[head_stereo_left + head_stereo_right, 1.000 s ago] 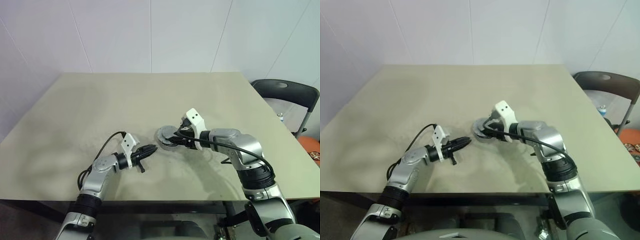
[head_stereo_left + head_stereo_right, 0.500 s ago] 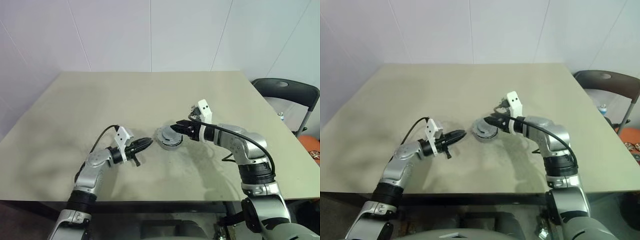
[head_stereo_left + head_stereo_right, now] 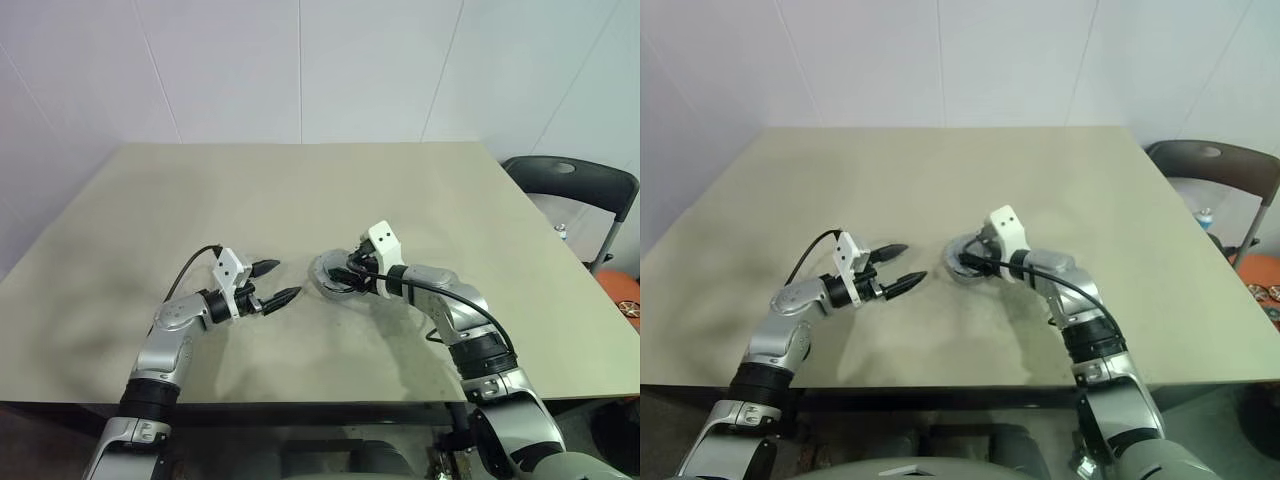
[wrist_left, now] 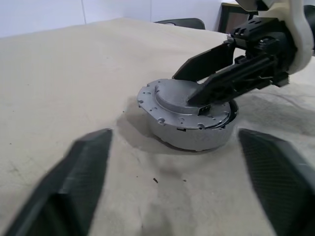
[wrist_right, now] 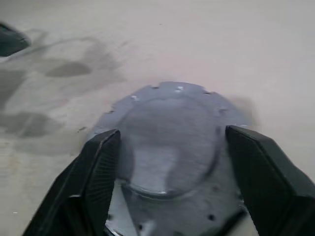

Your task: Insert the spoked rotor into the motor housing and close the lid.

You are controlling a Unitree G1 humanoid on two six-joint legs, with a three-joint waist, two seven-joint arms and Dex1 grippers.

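Note:
The motor housing is a round silvery-grey body in the middle of the table, with a flat screw-rimmed lid lying on top of it. The spoked rotor is hidden. My right gripper reaches down from the right, and its black fingers stand open with their tips on the lid. From the right wrist, its fingers straddle the lid's raised centre. My left gripper is open a short way to the left of the housing, pointing at it and touching nothing.
The beige table runs back to a white wall. A dark chair stands past the table's right edge. Small dark specks lie on the surface near the housing.
My left gripper has opened and drawn a little left, away from the housing. My right gripper rose off the housing, then came back down onto the lid with its fingers wider apart.

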